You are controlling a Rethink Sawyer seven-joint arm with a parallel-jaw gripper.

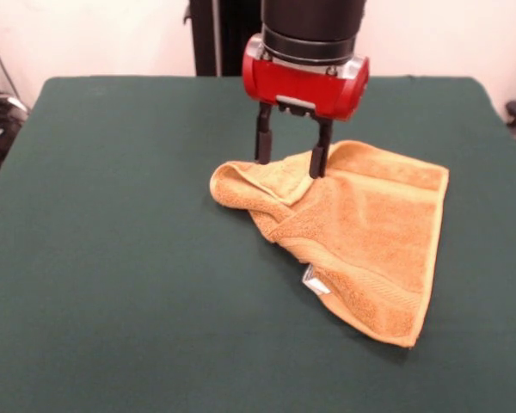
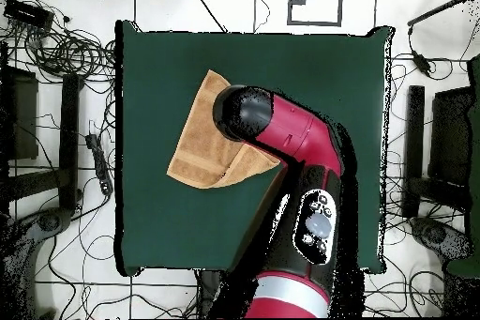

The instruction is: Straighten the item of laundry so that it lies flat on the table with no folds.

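one table [image 1: 112, 258], one towel [image 1: 361, 232], one arm with one gripper [image 1: 293, 163]. in the front view the green cloth to the left lies bare; right of centre the orange-yellow towel sits on it, not flat: its left corner is folded over and bunched into a rounded lump, while the right part spreads out smooth with a woven band along the edge. the two black fingers [image 1: 263, 138] stand apart, spread open, tips down above the folded part, with nothing seen pinched between them. a small white tag [image 1: 315, 281] juts from the towel's near edge; no writing on it can be read. the overhead view shows the whole table [image 2: 169, 232] and the towel [image 2: 202, 147] left of centre, but the arm hides the gripper there.
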